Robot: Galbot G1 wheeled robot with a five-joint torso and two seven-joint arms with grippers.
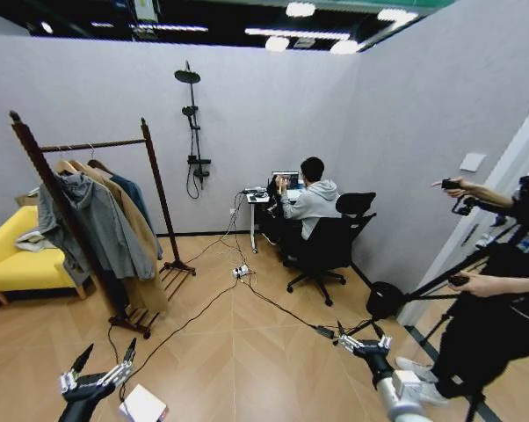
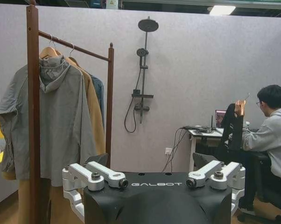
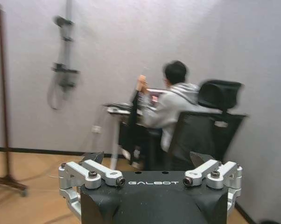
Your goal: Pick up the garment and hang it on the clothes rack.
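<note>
Both tools, left (image 1: 102, 360) and right (image 1: 359, 337), hang low with fingers apart, far from the black garment (image 2: 230, 128) a seated person holds up across the room.

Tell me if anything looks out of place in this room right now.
Yes: the black jacket isn't on the clothes rack; a seated person at the desk holds it up on its hanger. Loose cables also trail across the floor.
</note>
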